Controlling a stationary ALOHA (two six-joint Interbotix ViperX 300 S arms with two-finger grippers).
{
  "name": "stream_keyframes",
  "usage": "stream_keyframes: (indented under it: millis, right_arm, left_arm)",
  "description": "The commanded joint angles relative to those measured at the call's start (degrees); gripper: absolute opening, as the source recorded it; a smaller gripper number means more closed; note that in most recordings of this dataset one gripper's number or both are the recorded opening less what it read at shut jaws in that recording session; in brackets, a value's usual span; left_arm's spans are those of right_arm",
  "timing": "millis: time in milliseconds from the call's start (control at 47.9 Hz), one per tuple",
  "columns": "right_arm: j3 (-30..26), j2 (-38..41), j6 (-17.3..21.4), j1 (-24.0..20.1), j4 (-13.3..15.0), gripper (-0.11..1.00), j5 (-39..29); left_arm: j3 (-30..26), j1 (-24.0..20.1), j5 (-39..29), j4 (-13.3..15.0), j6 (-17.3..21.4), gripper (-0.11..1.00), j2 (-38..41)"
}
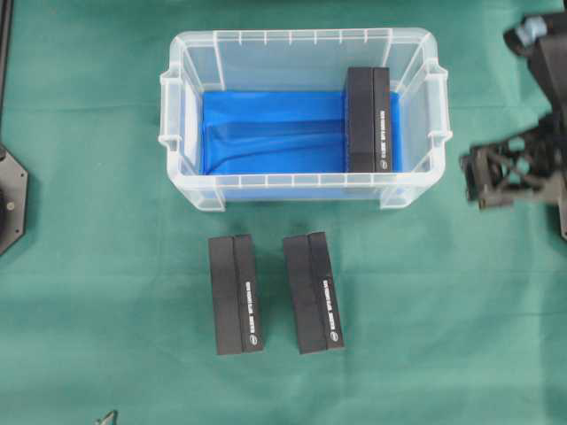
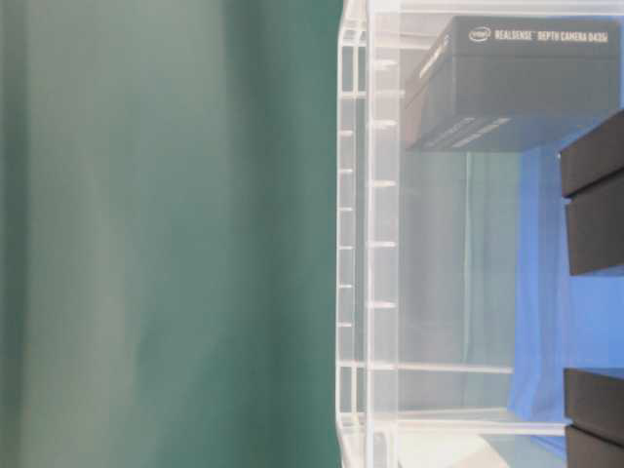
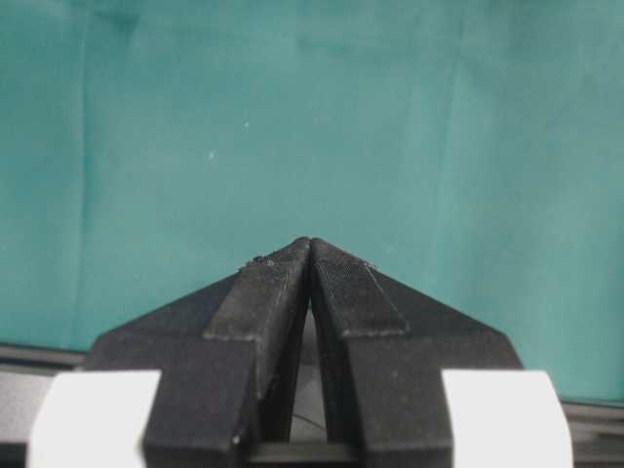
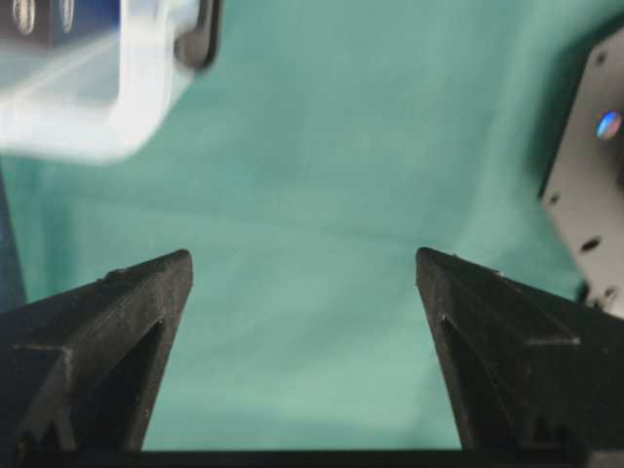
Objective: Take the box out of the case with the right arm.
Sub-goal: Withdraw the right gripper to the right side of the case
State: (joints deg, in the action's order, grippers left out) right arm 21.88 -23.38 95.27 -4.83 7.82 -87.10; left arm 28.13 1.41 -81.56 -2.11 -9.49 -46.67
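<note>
So, two boxes (image 1: 236,294) (image 1: 312,292) were seen lying side by side on the green cloth (image 1: 89,266), nearest the camera's bottom edge and outside the case (image 1: 306,190). Beyond them, the case was found with one box (image 1: 368,119) standing against its right wall on the blue lining (image 1: 275,133). The right gripper (image 4: 302,283) was held spread wide, empty, just right of the case. The left gripper (image 3: 310,244) was pressed together over bare cloth.
</note>
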Motion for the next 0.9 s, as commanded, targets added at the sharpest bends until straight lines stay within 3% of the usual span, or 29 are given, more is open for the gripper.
stream_keyframes:
  millis: [0,209,334,876]
  right_arm:
    - [-0.4,-1.0,-4.3,5.2,0.3,0.9,0.8]
    - [0.1,-1.0,-15.2,16.0,0.3,0.9,3.9]
    - [0.1,-0.8,-18.4,19.5,0.0,0.9,4.9]
    - [0.1,-0.6,-18.9,20.3,-0.1,0.9,4.8]
  left_arm:
    - [-0.5,-0.1,0.2,-0.2,0.2,0.02,0.4]
    - [-0.3,-0.1,0.2,-0.2,0.2,0.02,0.4]
    - [-0.3,-0.1,0.2,-0.2,0.2,0.02,0.4]
    - [-0.3,-0.2,0.2,-0.2,0.2,0.02,0.4]
